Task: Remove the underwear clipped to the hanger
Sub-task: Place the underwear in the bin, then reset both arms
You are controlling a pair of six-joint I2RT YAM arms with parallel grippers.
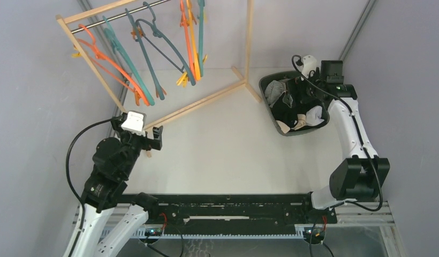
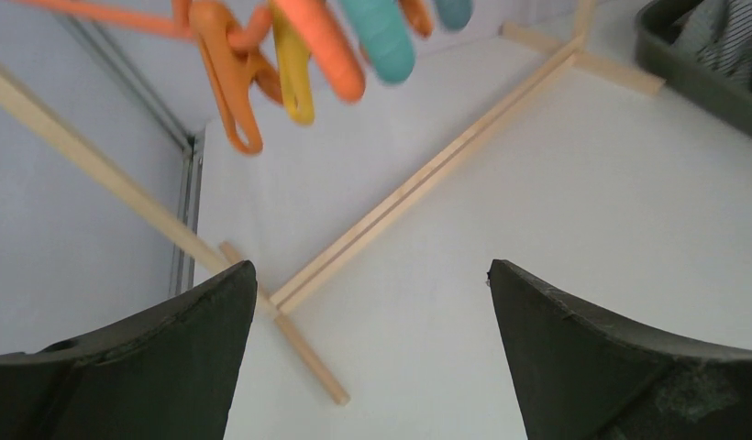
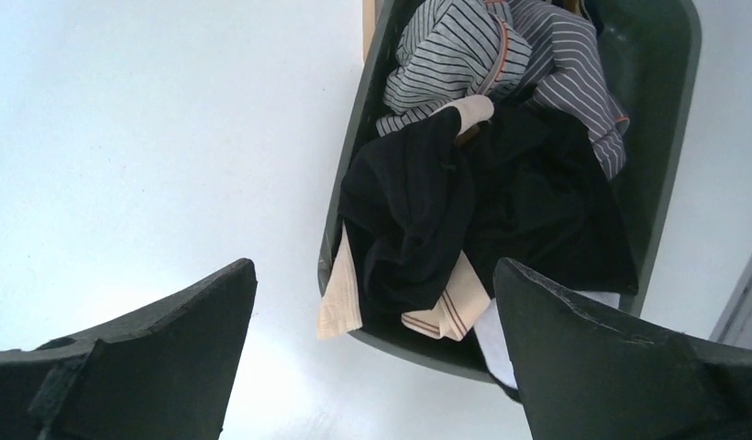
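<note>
My right gripper (image 3: 372, 263) hangs with both fingers spread wide and nothing between them, over a dark green bin (image 3: 670, 92). Just past my fingertips, toward 1 o'clock, the underwear (image 3: 427, 211) lies heaped in that bin. Black pieces are on top, and cream striped bands poke out at the pile's 6 o'clock (one droops over the rim). A striped grey-and-white cloth (image 3: 482, 55) fills the bin's far end at 12 o'clock.

My left gripper (image 2: 368, 270) is spread just as wide and holds nothing, above the white table (image 2: 583, 183). The base bar of the wooden rack (image 2: 418, 180) runs away toward 1 o'clock, and an orange clip (image 2: 230, 78) dangles at 11 o'clock.

From overhead, teal and orange hangers (image 1: 191, 48) hang on the rack's rail at 11 o'clock. The bin sits at 2 o'clock, well apart from them.
</note>
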